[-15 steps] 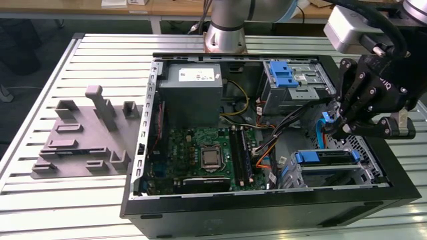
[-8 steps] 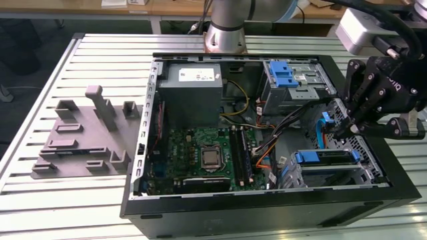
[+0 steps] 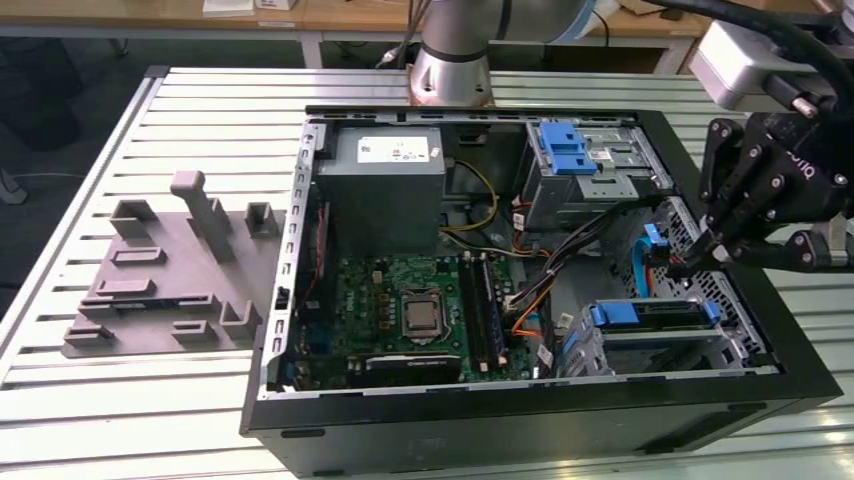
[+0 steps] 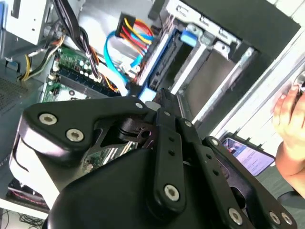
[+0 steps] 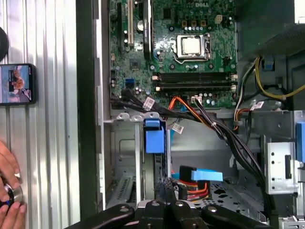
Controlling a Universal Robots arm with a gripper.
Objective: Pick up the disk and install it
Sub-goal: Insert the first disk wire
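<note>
So your disk (image 3: pixel 647 315) is sitting in the lower drive cage (image 3: pixel 727 300) of the open computer case (image 3: pixel 534 425), at the exterior view's right, blue carrier end facing into the case. In the first wrist view the disk (image 5: pixel 153 136) runs from that blue end to beside the gripper (image 5: pixel 167 188), and its fingers look pinched together next to the disk. The gripper (image 3: pixel 683 265) hangs right by the cage. Blue and orange cables (image 5: pixel 198 179) lie just beside it. The motherboard (image 3: pixel 400 300) is further in. A hand (image 5: pixel 9 191) and a phone (image 5: pixel 16 84) rest on the slatted surface (image 3: pixel 174 410) outside the case.
</note>
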